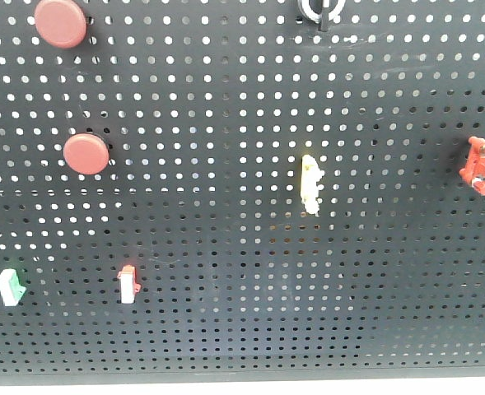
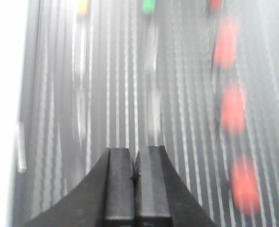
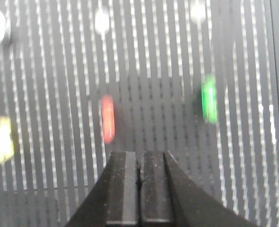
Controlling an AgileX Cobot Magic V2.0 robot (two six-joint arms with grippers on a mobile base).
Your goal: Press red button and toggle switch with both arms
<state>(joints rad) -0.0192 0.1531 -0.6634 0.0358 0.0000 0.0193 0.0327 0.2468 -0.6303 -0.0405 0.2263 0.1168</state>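
**A:** How far along is it?

**B:** Hardly started, I'd judge. The left gripper (image 2: 135,177) has its fingers pressed together on nothing, and so does the right gripper (image 3: 140,182). Neither touches the pegboard (image 1: 242,90), and no arm shows in the front view. Both presses look to be left to do.

**A:** Where are the targets?

**B:** The red button (image 1: 86,154) sits toward the pegboard's left edge, with an upper red button (image 1: 60,22) at the top left corner. I can't tell which one is meant. The red toggle switch (image 1: 128,284) is low, toward the bottom left corner, with a green switch (image 1: 11,286) by the left edge.

**A:** And the surface, the room?

**B:** It's a black perforated board. A yellow switch (image 1: 310,184) sits mid-board and a red clip (image 1: 480,164) at the right edge. Both wrist views are blurred, and the room is hidden.
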